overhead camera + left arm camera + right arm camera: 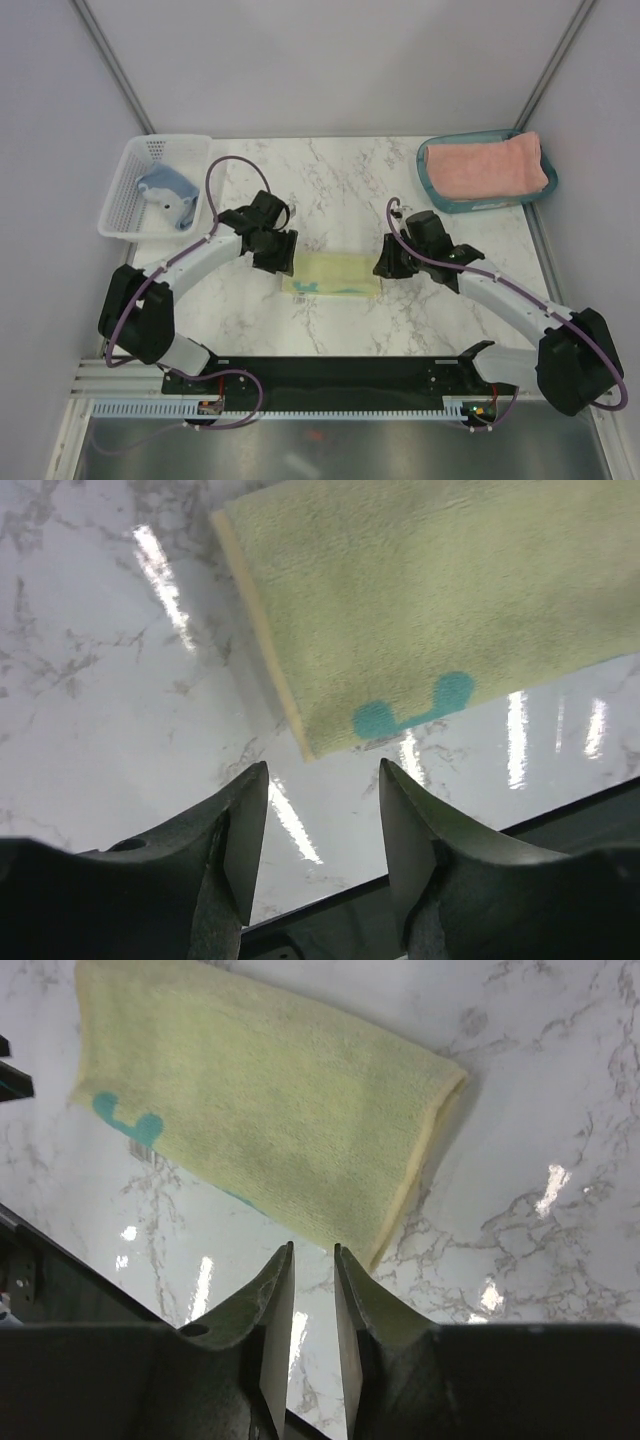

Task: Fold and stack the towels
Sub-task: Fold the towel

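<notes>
Left jaws, at the bottom of the left wrist view, stand well apart with nothing between them. Right jaws, at the bottom of the right wrist view, are parted by only a narrow slit and are likewise empty. Between the two, at the centre of the top view, the yellow towel (332, 275) lies folded flat on the surface (340, 180), touched by neither arm. Its teal patch (412, 705) faces the lower edge of the frame. The pink towel (490, 165) sits folded in the tray (470, 205) at upper right. The blue towel (168, 195) lies crumpled in the basket (120, 205) at upper left.

Hazards to weigh:
- Note the pale strip along the towel's left edge in the left wrist view, which suggests the layers do not sit flush. If you pinch only the top layer, the fold is likely to open as you lift.
- The right slit looks too narrow to straddle the doubled edge. If you bring it down as it is, expect it to shove the cloth along the glossy surface rather than take it.
- Unequal openings invite an uneven pickup. One end may rise first and skew the towel.
- The towel lies near the dark strip at the bottom of the surface, so a drag toward the bottom of the frame could pull it over that edge.
</notes>
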Robot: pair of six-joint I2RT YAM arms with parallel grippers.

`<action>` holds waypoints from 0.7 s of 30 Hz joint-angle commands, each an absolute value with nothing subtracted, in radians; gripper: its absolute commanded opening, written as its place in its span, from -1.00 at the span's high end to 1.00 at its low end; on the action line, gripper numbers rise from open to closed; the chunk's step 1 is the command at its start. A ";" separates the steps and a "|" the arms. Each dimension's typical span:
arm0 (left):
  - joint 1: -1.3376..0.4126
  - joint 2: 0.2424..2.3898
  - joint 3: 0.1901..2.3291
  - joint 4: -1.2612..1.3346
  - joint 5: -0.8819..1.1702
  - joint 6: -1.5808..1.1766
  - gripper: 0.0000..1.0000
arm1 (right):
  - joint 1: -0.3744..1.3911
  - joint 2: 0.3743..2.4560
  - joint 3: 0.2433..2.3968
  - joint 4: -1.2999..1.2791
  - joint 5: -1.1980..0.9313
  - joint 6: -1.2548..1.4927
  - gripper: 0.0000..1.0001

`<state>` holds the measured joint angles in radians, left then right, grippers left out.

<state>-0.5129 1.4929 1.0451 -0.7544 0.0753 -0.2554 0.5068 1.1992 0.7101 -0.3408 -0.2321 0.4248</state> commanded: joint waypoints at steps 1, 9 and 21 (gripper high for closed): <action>-0.518 1.466 1.042 -0.637 0.287 -0.414 -0.10 | 0.509 1.244 0.769 -0.305 -0.259 0.506 0.41; -0.518 1.535 0.833 -0.380 0.321 -0.564 0.07 | 0.511 1.290 0.577 -0.086 -0.262 0.597 0.54; -0.518 1.491 0.906 -0.442 0.275 -0.558 -0.13 | 0.512 1.227 0.544 -0.150 -0.225 0.571 0.51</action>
<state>-0.5148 1.5383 0.8257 -0.4320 0.2890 -0.5396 0.5072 1.2854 0.4866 -0.1215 -0.2470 0.5793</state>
